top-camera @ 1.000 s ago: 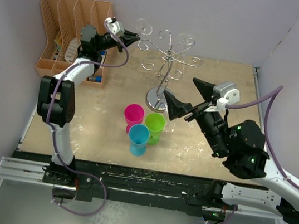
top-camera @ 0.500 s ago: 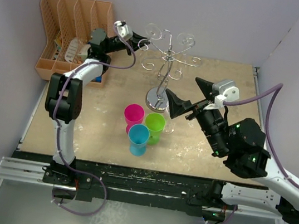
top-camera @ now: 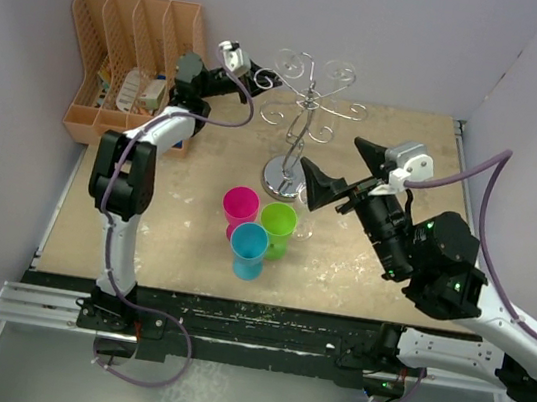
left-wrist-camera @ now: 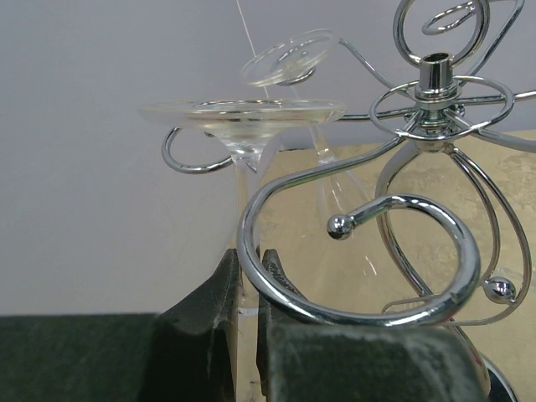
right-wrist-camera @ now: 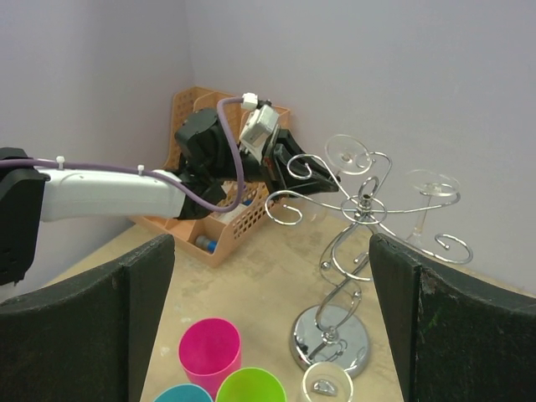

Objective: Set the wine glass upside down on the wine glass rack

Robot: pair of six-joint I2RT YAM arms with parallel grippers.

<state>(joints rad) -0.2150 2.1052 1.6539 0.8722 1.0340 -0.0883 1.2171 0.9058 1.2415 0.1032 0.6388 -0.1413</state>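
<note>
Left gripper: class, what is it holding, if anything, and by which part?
The left gripper holds the wine glass by its stem, foot uppermost. The right gripper is open and holds nothing.

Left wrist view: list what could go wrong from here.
The rack arm curls right across the fingers of the left gripper; a push forward could snag the wire and tip it. The stem of the glass sits at the curl's outer edge, not inside; released here, it would likely fall.
</note>
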